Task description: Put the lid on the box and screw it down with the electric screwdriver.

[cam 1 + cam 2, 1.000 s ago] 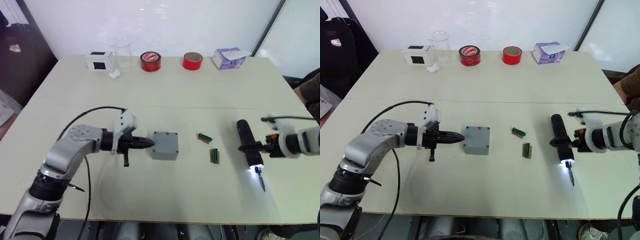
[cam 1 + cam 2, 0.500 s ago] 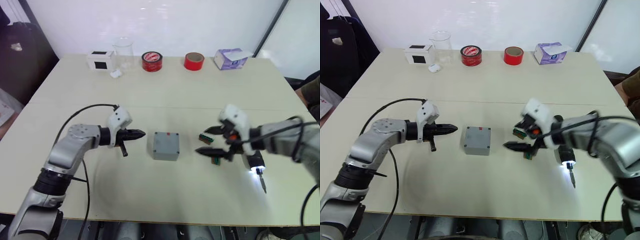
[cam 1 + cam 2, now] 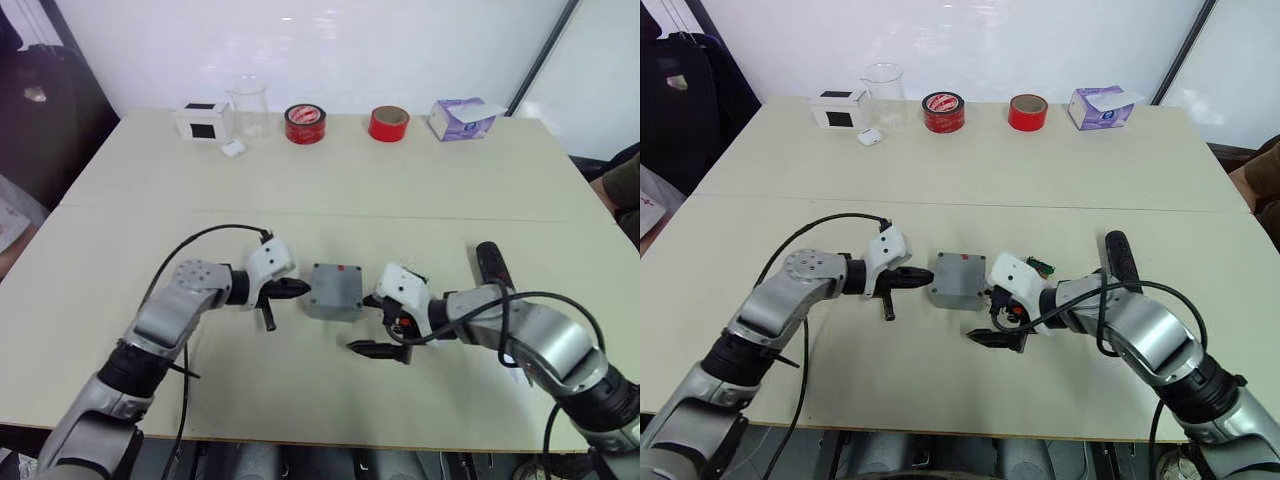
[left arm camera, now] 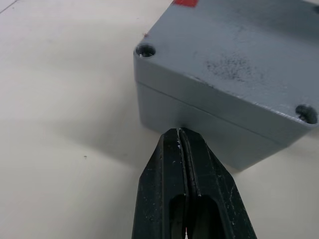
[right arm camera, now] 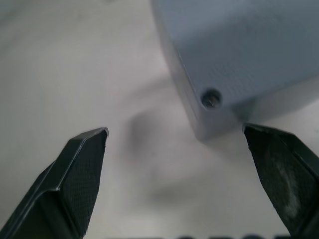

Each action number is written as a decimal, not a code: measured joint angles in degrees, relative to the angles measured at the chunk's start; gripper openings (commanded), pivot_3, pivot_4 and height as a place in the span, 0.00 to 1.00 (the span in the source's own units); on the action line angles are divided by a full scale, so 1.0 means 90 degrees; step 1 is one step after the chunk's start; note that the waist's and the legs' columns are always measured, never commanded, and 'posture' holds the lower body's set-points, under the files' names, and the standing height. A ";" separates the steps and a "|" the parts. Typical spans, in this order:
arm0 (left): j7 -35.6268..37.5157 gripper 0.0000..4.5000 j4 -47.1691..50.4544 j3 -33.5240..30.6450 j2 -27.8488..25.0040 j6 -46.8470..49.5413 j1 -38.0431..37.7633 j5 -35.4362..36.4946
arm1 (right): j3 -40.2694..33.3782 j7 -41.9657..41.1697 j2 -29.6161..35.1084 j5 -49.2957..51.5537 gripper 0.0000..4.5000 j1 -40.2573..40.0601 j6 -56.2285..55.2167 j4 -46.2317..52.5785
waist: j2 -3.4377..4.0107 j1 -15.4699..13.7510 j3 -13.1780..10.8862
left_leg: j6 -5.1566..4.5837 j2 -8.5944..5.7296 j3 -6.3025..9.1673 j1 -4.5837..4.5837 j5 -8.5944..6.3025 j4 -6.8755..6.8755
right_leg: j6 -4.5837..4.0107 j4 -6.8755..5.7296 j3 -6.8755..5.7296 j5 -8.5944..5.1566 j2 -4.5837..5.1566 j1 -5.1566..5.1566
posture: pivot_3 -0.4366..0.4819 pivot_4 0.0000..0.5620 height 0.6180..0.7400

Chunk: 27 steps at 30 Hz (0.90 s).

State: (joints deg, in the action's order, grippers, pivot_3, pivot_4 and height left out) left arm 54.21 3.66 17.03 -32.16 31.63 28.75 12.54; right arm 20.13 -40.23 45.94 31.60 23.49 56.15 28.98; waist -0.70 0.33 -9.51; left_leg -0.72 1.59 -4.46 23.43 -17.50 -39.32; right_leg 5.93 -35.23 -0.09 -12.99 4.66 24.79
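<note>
Your right pincer (image 3: 992,322) has let go of the electric screwdriver (image 3: 1117,257), now lying on the desk (image 3: 1060,170) well to the right, and has swung over to the box (image 3: 959,280) with fingers spread wide. The left pincer (image 3: 303,288), pressed together, braces the opposite side. The lid (image 4: 239,55) already sits on, so driving has paused. No writing is readable

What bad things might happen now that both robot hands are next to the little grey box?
1. The left gripper, shut, has its tip against the side of the box; a push might slide it away or twist it.
2. The right gripper is open on the other side, one finger near a box corner; closing off-centre could tip the box or shift the lid.
3. The right arm lies over the electric screwdriver and might knock it.
</note>
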 measured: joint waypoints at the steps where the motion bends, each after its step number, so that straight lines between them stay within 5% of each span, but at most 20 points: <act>1: -0.0028 0.00 -0.0231 0.0001 0.0149 -0.0056 0.0144 -0.0068 | -0.0020 0.0000 -0.0074 0.0018 0.99 -0.0011 0.0090 0.0002 | 0.0000 -0.0021 0.0000 | 0.0001 -0.0001 -0.0001 0.0000 0.0001 -0.0002 | 0.0000 0.0000 -0.0005 0.0000 0.0000 -0.0002 | 0.48 0.27 1.00; 8: -0.0067 0.00 -0.0850 0.0022 0.0447 -0.0500 0.0465 -0.0290 | -0.0141 -0.0073 -0.0237 0.0249 0.99 -0.0127 0.0378 0.0485 | 0.0000 -0.0065 0.0001 | 0.0002 0.0000 0.0000 -0.0002 0.0001 -0.0003 | 0.0001 -0.0005 -0.0007 0.0001 -0.0002 -0.0002 | 0.48 0.27 1.00; 14: 0.0178 0.00 -0.0376 -0.0040 -0.0375 -0.0369 -0.0045 -0.0361 | -0.0626 -0.0467 0.0703 0.0036 0.99 -0.0275 0.0103 0.0562 | 0.0000 -0.0068 0.0000 | 0.0002 0.0003 0.0005 -0.0004 0.0001 -0.0003 | 0.0000 -0.0005 -0.0006 0.0000 -0.0001 -0.0002 | 0.48 0.27 1.00; 19: 0.0605 0.00 0.0469 -0.0041 -0.0809 -0.0010 -0.0435 -0.0170 | -0.0538 -0.0723 0.0795 -0.0508 0.99 -0.0048 -0.0517 -0.0132 | 0.0000 -0.0070 0.0001 | 0.0003 0.0002 0.0001 -0.0007 0.0002 -0.0003 | -0.0002 -0.0005 -0.0004 -0.0001 0.0000 -0.0003 | 0.48 0.27 1.00; 27: 0.0429 0.00 0.0479 0.0245 -0.0133 0.0145 -0.0214 -0.0158 | 0.0101 -0.1176 0.0122 -0.1378 0.99 0.0415 -0.1518 -0.1237 | 0.0000 -0.0120 0.0001 | 0.0007 -0.0006 -0.0006 -0.0004 0.0004 -0.0009 | 0.0000 -0.0006 -0.0008 0.0000 -0.0003 -0.0011 | 0.48 0.27 1.00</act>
State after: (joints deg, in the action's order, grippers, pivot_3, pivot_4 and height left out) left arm 58.08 7.98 19.24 -33.36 32.93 26.83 11.11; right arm 21.04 -50.82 47.04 19.20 27.22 42.49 17.84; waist -0.70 -0.75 -9.50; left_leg -0.66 1.54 -4.51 23.39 -17.46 -39.40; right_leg 5.93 -35.29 -0.16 -12.99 4.64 24.69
